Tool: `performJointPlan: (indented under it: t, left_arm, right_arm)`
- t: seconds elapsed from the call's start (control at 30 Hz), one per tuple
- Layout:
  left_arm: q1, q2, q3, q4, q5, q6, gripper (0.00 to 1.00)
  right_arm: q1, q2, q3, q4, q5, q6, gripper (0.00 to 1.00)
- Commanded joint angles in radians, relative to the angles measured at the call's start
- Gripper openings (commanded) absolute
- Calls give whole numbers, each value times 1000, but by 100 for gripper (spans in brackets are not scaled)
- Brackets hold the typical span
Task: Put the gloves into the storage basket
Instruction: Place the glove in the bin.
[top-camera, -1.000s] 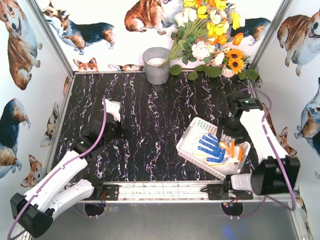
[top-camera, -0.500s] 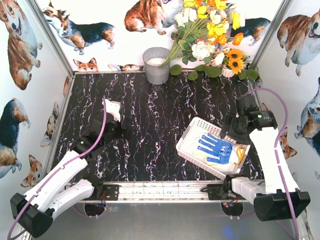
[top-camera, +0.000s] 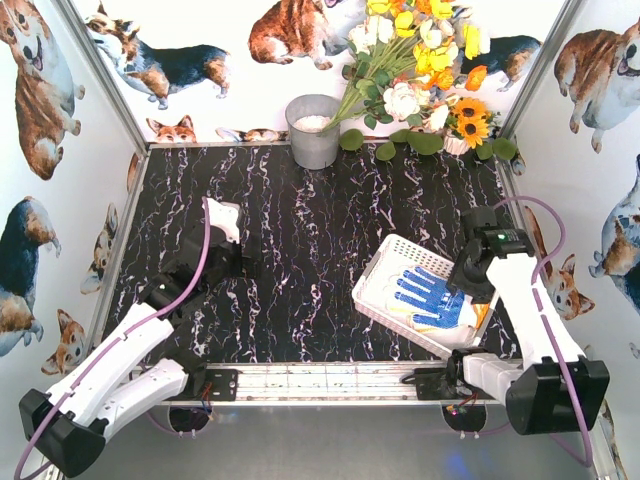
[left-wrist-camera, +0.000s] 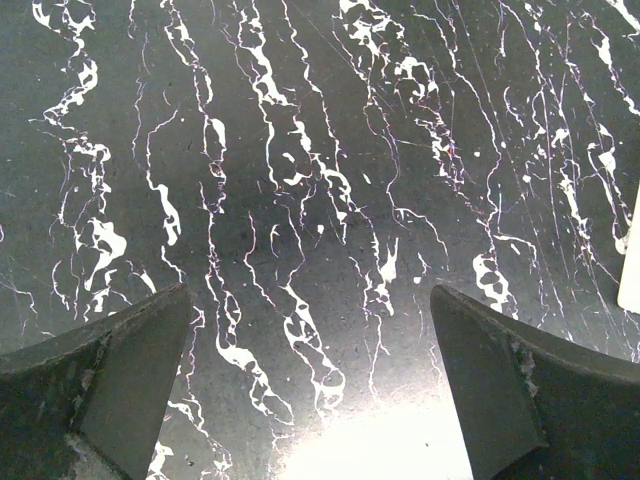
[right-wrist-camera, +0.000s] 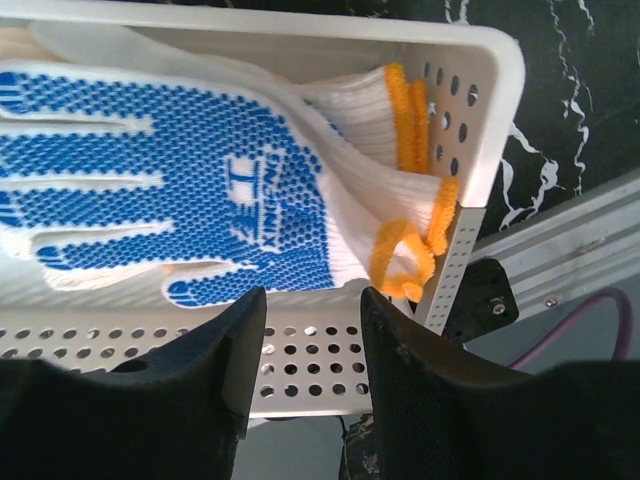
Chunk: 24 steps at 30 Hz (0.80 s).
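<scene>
Right gripper (right-wrist-camera: 312, 302) hangs over the perforated wall of the storage basket (right-wrist-camera: 495, 90), its two fingers slightly parted and gripping nothing. Just ahead of its fingertips the gloves (right-wrist-camera: 180, 190) lie piled inside the basket, a blue-dotted palm uppermost, orange cuffs (right-wrist-camera: 405, 250) toward its right finger. Left gripper (left-wrist-camera: 310, 295), well apart from the basket, is spread wide above the black marbled tabletop (left-wrist-camera: 300, 150), holding nothing.

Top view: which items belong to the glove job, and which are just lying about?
Job:
- gloves, blue-dotted one on top, already in the basket
- basket, white, perforated, near the right arm

Lying about:
- bucket, grey, at the back wall
- flowers, back right corner
</scene>
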Motion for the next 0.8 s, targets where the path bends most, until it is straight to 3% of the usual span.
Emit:
performJointPlan:
  t: [0.0, 0.37, 0.47, 0.77]
  left_arm:
    - [11, -21, -7, 22, 6, -4, 100]
    - [11, -44, -7, 22, 4, -7, 100]
    - [11, -46, -6, 22, 5, -7, 100]
    - [11, -50, -7, 25, 9, -6, 100]
  right_arm:
    - [-43, 19, -14, 76, 57, 20, 43]
    - [-221, 127, -76, 156, 15, 89, 34]
    - [-234, 147, -99, 174, 35, 121, 30]
    - [-234, 246, -160, 198, -57, 156, 31]
